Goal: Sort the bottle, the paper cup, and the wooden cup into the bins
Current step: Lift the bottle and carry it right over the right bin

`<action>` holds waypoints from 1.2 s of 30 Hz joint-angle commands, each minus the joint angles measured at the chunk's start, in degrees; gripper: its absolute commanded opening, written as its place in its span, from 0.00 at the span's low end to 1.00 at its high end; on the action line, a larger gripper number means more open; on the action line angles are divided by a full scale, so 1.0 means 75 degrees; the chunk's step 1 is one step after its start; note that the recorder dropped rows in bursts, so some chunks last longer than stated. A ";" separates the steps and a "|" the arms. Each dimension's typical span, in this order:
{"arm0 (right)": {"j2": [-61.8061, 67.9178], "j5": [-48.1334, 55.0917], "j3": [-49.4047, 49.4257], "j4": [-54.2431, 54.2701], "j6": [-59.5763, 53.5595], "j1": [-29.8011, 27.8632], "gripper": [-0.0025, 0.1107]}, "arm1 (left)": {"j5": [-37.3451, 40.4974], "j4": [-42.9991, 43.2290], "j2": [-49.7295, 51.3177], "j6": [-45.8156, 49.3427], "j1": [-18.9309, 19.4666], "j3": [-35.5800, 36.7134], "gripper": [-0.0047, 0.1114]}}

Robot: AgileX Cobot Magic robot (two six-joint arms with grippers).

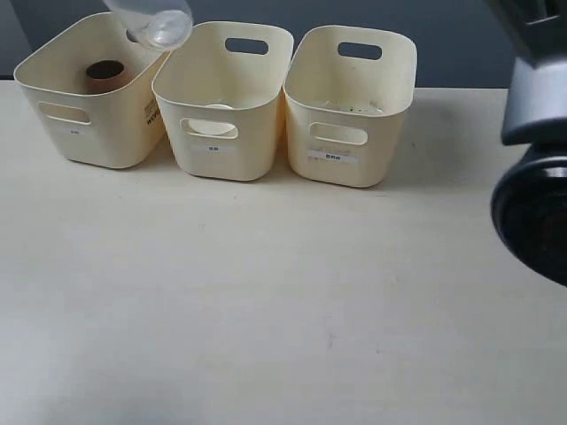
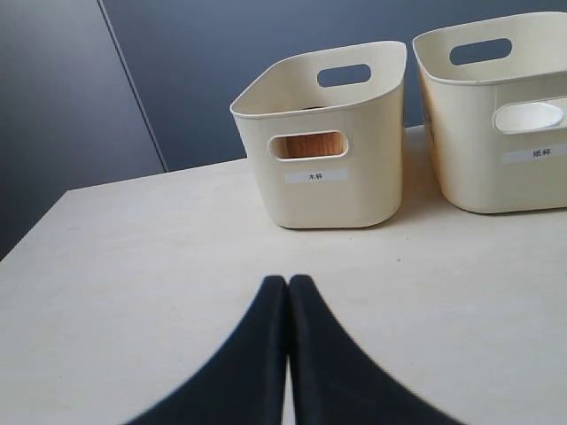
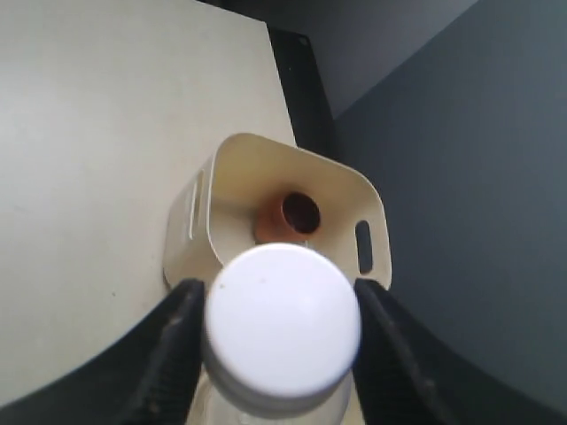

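Note:
The clear bottle (image 1: 155, 22) hangs in the air over the left bin (image 1: 89, 133), at the top edge of the exterior view. My right gripper (image 3: 279, 292) is shut on the bottle's white cap (image 3: 282, 319), one finger on each side. Below it the wooden cup (image 3: 292, 217) stands upright inside that bin (image 3: 230, 168). The paper cup (image 1: 217, 108) sits in the middle bin (image 1: 221, 150) and shows white through the handle hole (image 2: 530, 117). My left gripper (image 2: 288, 282) is shut on nothing, well above the table in front of the left bin (image 2: 328, 195).
The right bin (image 1: 354, 159) stands beside the other two in a row at the back of the cream table (image 1: 266, 310). A grey and black arm part (image 1: 532, 177) fills the right edge of the exterior view. A dark wall lies behind the bins.

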 commanded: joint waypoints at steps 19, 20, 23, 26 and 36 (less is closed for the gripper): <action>-0.2938 -0.2393 0.6746 -0.1230 0.0962 -0.1318 0.02 | -0.0024 -0.0017 0.0029 -0.0013 -0.0005 -0.0037 0.04; -0.3150 -0.2841 0.7257 -0.1230 0.1017 -0.1605 0.02 | -0.0024 -0.0017 0.0029 -0.0013 -0.0005 -0.0037 0.04; -0.3592 -0.4456 0.8396 -0.0977 0.1033 -0.2140 0.02 | -0.0024 -0.0017 0.0029 -0.0013 -0.0005 -0.0037 0.04; -0.3698 -0.5814 0.8914 -0.0276 0.1017 -0.2716 0.02 | -0.0024 -0.0017 0.0029 -0.0013 -0.0005 -0.0037 0.04; -0.2224 -0.7445 0.8776 0.2702 -0.0260 -0.3869 0.02 | -0.0024 -0.0017 0.0029 -0.0013 -0.0005 -0.0037 0.04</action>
